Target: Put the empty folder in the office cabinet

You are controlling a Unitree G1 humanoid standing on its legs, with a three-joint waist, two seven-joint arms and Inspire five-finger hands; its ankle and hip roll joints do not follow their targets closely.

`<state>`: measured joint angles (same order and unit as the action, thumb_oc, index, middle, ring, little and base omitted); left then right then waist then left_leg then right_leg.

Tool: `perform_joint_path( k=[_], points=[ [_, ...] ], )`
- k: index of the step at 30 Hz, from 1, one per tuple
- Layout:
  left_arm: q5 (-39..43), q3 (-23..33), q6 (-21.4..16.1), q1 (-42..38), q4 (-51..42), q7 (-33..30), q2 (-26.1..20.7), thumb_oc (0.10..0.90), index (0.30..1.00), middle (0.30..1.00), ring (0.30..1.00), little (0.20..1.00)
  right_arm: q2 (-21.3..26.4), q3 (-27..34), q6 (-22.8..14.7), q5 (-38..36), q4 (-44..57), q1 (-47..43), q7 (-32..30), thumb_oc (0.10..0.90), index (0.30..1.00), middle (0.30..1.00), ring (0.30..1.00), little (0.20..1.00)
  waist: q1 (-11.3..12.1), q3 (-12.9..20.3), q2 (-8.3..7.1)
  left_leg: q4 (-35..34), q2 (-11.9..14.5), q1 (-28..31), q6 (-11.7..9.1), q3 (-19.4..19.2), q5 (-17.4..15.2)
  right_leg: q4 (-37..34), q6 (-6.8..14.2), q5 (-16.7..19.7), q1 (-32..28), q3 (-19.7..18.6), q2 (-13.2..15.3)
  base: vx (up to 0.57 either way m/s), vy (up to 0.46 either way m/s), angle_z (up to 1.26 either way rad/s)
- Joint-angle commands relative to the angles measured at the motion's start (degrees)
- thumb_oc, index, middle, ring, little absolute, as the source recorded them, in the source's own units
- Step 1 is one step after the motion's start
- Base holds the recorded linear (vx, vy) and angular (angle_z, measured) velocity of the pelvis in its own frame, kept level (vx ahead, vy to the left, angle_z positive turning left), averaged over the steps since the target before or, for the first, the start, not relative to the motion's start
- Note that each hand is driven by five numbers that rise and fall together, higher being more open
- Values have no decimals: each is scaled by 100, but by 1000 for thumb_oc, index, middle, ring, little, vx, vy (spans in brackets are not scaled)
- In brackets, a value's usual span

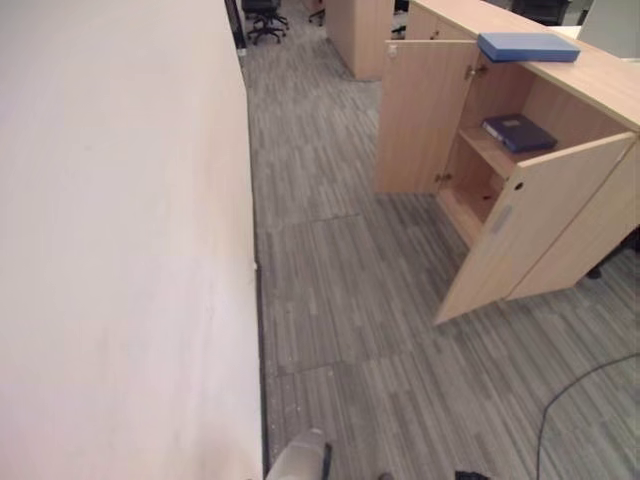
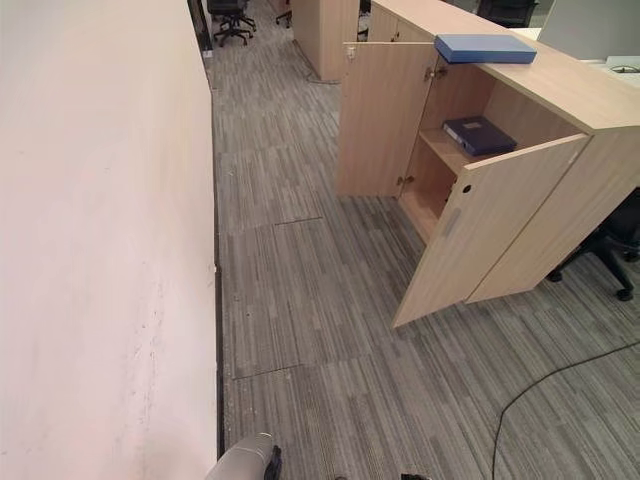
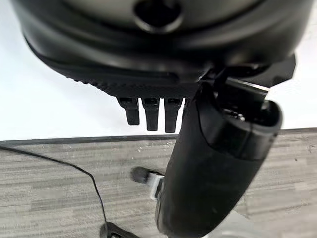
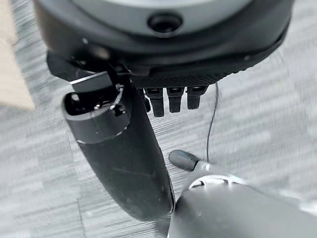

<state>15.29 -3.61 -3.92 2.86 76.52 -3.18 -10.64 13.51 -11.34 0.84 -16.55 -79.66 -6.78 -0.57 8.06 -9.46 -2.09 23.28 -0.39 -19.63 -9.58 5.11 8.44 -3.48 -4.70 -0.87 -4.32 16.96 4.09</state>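
Over on the far side of the grey carpet floor (image 1: 350, 300), the office cabinet (image 2: 560, 95) stands with both doors swung wide. One blue folder (image 2: 485, 48) lies flat on the cabinet's top. A darker folder (image 2: 480, 134) lies on the shelf (image 2: 440, 150) inside. From here it is hard to tell which one is the empty one, but the folder on top looks like the one that should go in.

The left hand (image 3: 213, 163) hangs down by the white wall (image 1: 120, 250), with its fingers straight and loose and nothing in it. The right hand (image 4: 124, 153) hangs down over the carpet in the same way, fingers relaxed, holding nothing.

So the job looks like it is at the very start. The robot is well apart from the cabinet, and no hand is near a folder.

Next, it probably needs to walk closer to the cabinet and stop in front of the open doors. Then it could lift a hand up to the top, take hold of the blue folder there, and slide it onto the shelf. It should watch the near door (image 2: 480, 230), which sticks out into the way.
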Motion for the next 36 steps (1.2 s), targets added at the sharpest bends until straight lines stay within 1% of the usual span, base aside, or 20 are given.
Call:
perform_joint_path(
  k=[1,2,3,5,7,10,13,15,16,17,20,21,23,25,27,28,29,30,32,36],
  points=[
    [161,185,-118,129,24,-170,-118,800,900,900,900,900,165,-13,-101,235,-76,-206,-29,800,900,900,900,900,267,-26,-4,-755,281,144,364,2,-382,-152,743,-385,-469,-31,-53,267,135,-7],
    [272,229,-140,147,71,-227,-103,800,900,900,900,900,174,-17,-98,275,-88,-229,-64,800,900,900,900,900,283,-45,98,-1658,800,174,255,39,115,-152,798,-510,-574,-80,-77,265,184,-6],
    [319,248,-144,189,107,-250,-57,800,900,900,900,900,178,0,-83,317,-109,-207,-79,800,900,900,900,900,281,-65,152,-2275,1246,170,178,-109,394,-152,858,-615,-682,-139,-51,331,235,-22],
    [291,361,-119,317,215,-224,12,800,900,900,900,900,162,62,-105,410,-149,-51,-45,800,900,900,900,900,330,102,309,-2802,1447,544,53,-98,574,-152,943,-705,-837,-253,-137,323,233,-35],
    [270,404,-104,341,257,-217,-2,800,900,900,900,900,150,112,-87,442,-190,22,-14,800,900,900,900,900,332,196,333,-2773,1400,598,-9,-138,593,-152,986,-720,-869,-259,-80,260,200,-36],
    [259,368,-146,257,187,-227,-102,800,900,900,900,900,124,81,-60,487,-211,7,-9,800,900,900,900,900,417,222,205,-2226,1075,343,156,-169,278,-152,1154,-649,-819,-219,306,237,291,-21],
    [155,291,-163,127,141,-278,-224,800,900,900,900,900,95,41,-27,516,-107,-199,2,800,900,900,900,900,475,284,-25,-1092,459,-246,447,-507,-517,-152,1458,-271,-559,-71,997,192,384,-7],
    [120,265,-182,78,112,-293,-229,800,900,900,900,900,90,48,-33,512,-28,-307,-11,800,900,900,900,900,518,328,-56,-881,306,-335,581,-642,-767,-57,1564,-151,-487,13,1255,203,338,-15],
    [66,225,-183,28,66,-272,-242,800,900,900,900,900,86,74,-36,538,53,-360,-13,800,900,900,900,900,554,367,-71,-775,124,-346,740,-763,-943,149,1675,60,-431,108,1569,183,259,-6],
    [66,225,-183,27,67,-272,-241,800,900,900,900,900,87,75,-36,538,53,-360,-12,800,900,900,900,900,552,385,-77,-794,119,-360,744,-764,-925,148,1677,67,-409,108,1574,264,339,0],
    [-31,192,-153,35,-3,-264,-299,800,900,900,900,900,100,114,-30,573,144,-340,-4,800,900,900,900,900,593,497,-68,-1234,-419,235,1127,-831,-1032,1361,1692,1240,-78,307,2480,309,404,23],
    [-46,216,-104,88,-6,-272,-350,800,900,900,900,900,80,66,-39,567,217,-324,-31,800,900,900,900,900,571,487,46,-1697,-602,754,1287,-720,-1136,2297,1687,1804,151,266,2846,377,503,49],
    [-52,258,-66,162,15,-262,-402,800,900,900,900,900,24,4,-59,546,267,-303,-67,800,900,900,900,900,547,393,123,-2155,-645,1271,1407,-669,-1088,2871,1726,2124,406,364,3019,367,302,64],
    [-33,242,-71,204,23,-242,-413,800,900,900,900,900,17,11,-83,450,317,-331,-86,800,900,900,900,900,419,180,244,-2420,-460,1707,1412,-556,-1052,2981,1571,1470,1126,335,2447,316,-14,31],
    [27,247,-76,219,30,-252,-396,800,900,900,900,900,33,60,-106,239,350,-440,-89,800,900,900,900,900,238,-51,374,-2436,-320,2028,1342,-429,-1129,2597,1476,1115,1692,378,1807,252,-113,-38],
    [-2,270,-68,242,77,-231,-346,800,900,900,900,900,47,50,-135,199,308,-472,-98,800,900,900,900,900,50,-170,307,-2490,-407,2311,1297,-252,-1164,1683,1403,1158,2086,580,1162,238,-83,-19],
    [-3,272,-68,243,78,-231,-343,800,900,900,900,900,48,47,-136,198,306,-473,-98,800,900,900,900,900,36,-183,333,-2499,-378,2338,1288,-237,-1169,1629,1397,1176,2028,614,1129,365,-148,-26],
    [-52,340,-49,260,125,-178,-327,800,900,900,900,900,60,55,-136,199,256,-482,-105,800,900,900,900,900,-42,-201,214,-2577,-468,2560,1245,-50,-1301,914,1512,1317,2164,787,809,331,-137,27],
    [-89,448,-26,287,168,-145,-334,800,900,900,900,900,60,120,-141,182,204,-447,-116,800,900,900,900,900,-10,-116,117,-2592,-492,2675,1182,93,-1454,327,1471,1242,1921,937,709,359,-163,105],
    [147,752,-15,413,309,-210,-231,800,900,900,900,900,48,191,-144,188,88,-271,-116,800,900,900,900,900,89,187,181,-2494,-244,2917,1053,88,-1841,391,1289,831,1519,1144,542,396,-117,74]
  ],
)
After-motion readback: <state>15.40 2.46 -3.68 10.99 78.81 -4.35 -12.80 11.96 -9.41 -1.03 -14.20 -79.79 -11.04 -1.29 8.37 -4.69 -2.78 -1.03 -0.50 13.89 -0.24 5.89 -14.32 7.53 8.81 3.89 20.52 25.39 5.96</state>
